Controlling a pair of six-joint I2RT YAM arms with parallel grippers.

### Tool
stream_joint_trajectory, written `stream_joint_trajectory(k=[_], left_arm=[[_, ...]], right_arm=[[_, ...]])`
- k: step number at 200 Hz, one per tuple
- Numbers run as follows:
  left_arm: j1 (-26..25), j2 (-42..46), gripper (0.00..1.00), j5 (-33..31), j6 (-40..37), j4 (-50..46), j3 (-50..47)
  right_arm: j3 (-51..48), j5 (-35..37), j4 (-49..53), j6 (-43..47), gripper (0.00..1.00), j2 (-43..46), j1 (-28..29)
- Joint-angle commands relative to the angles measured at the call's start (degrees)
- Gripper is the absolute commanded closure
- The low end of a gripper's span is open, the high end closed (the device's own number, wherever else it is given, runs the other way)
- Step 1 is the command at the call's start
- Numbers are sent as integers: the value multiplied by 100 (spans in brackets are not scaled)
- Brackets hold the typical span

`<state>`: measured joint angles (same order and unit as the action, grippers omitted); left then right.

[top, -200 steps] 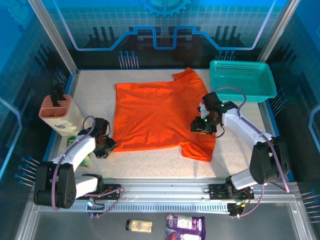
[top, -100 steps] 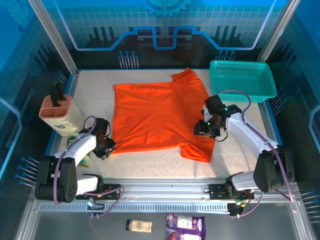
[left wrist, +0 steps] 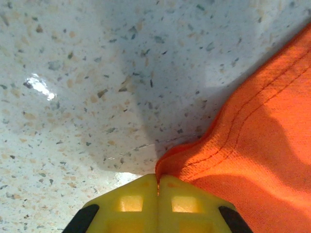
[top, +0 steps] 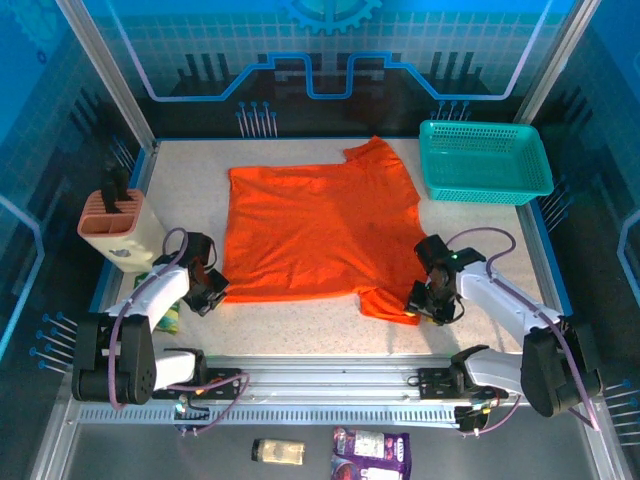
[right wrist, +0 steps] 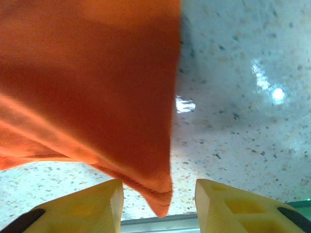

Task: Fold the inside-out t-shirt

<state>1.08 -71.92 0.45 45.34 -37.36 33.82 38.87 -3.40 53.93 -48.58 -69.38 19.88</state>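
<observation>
Left wrist: soft, perhaps knit t-shirt point(left wrist: 252, 145)

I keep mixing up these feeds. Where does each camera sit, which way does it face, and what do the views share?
Top external: above, behind the arms, looking down on table, t-shirt, basket, left gripper, right gripper.
Left wrist: on the left arm, facing down; shut fingers pinch a t-shirt corner.
Right wrist: on the right arm, facing down; open fingers either side of a t-shirt corner.
Shared: t-shirt and table, in all three.
</observation>
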Motion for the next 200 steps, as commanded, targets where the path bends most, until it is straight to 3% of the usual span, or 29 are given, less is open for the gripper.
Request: stream_joint_trajectory(k=[1, 68, 129, 200], left_arm=[[76, -4, 95, 89, -157, -113, 133], [83, 50, 95, 106, -144, -158, 208], [85, -1, 95, 149, -177, -181, 227], [85, -12, 95, 171, -201, -228, 265]], right_arm=[[-172, -61, -144, -482, 57, -18, 78], [-484, -303, -314, -1034, 64, 334, 82], [-765, -513, -638, -943, 49, 625, 150], [-919, -717, -939, -1126, 56, 1173, 182]])
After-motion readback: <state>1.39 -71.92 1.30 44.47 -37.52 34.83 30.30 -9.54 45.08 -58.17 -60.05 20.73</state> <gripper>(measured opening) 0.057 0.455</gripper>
